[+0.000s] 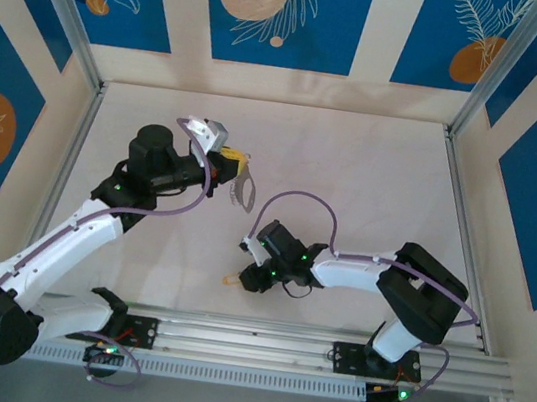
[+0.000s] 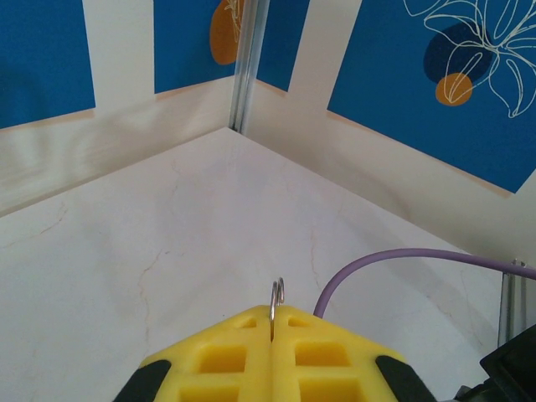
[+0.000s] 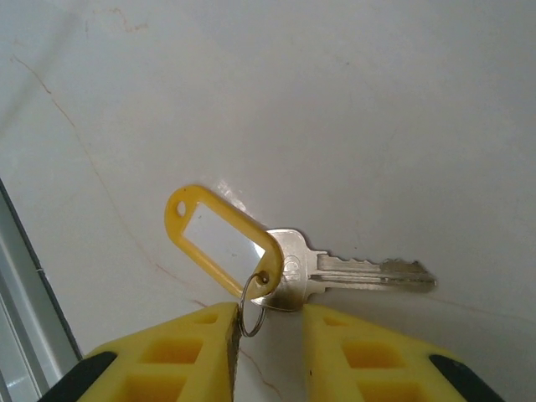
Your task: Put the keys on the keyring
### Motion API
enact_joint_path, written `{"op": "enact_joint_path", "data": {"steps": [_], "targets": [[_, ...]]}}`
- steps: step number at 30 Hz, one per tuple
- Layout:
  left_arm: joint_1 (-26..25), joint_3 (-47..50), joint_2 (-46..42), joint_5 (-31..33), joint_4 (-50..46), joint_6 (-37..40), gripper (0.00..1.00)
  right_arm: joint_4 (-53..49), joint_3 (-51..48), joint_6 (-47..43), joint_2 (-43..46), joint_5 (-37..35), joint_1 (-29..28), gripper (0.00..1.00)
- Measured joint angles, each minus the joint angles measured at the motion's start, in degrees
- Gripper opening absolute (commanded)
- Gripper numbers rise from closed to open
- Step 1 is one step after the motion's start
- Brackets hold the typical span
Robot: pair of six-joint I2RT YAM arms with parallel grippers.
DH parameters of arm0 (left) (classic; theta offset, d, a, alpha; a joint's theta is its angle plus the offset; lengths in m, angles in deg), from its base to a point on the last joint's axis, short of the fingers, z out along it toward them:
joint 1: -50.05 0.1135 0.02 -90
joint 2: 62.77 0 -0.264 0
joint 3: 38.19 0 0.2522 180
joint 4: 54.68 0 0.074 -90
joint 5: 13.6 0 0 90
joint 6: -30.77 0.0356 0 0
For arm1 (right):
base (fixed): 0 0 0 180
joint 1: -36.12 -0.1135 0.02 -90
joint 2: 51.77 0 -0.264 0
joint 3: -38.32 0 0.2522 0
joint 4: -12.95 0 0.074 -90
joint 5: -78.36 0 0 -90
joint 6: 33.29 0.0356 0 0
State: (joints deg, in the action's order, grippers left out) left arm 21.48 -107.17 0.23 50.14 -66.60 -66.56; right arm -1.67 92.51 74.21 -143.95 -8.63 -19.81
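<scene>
My left gripper (image 1: 237, 170) is raised over the middle of the table, shut on the keyring (image 1: 246, 192), a grey loop hanging from its yellow fingers. In the left wrist view the keyring (image 2: 278, 293) shows edge-on as thin silver wire pinched in the closed fingertips (image 2: 251, 322). The keys (image 3: 352, 272) are a silver key lying flat on the table with a yellow tag (image 3: 219, 239) and a small split ring (image 3: 251, 308). My right gripper (image 3: 268, 322) is low over the key's head, open, with the small ring lying in the gap by the left finger. From above the key (image 1: 228, 280) is a tan speck beside my right gripper (image 1: 241, 276).
A white marbled table (image 1: 353, 173) lies inside a cream and blue walled booth. Aluminium rails (image 1: 277, 344) run along the near edge by the arm bases. A purple cable (image 2: 377, 264) arcs over the table on the left gripper's right.
</scene>
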Motion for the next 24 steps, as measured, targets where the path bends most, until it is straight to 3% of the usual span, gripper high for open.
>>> {"op": "enact_joint_path", "data": {"steps": [11, 15, 24], "targets": [[0.39, 0.0, 0.0, -0.02, 0.04, 0.0, 0.0, -0.02, 0.72, -0.2, -0.79, 0.2, -0.13, 0.13], [0.46, 0.0, 0.0, -0.02, 0.04, 0.0, 0.0, -0.02, 0.76, -0.11, -0.79, 0.33, -0.22, 0.01], [0.5, 0.02, 0.0, -0.04, 0.09, -0.02, 0.0, 0.5, -0.13, 0.76, 1.25, 2.32, 1.18, 0.0]]}}
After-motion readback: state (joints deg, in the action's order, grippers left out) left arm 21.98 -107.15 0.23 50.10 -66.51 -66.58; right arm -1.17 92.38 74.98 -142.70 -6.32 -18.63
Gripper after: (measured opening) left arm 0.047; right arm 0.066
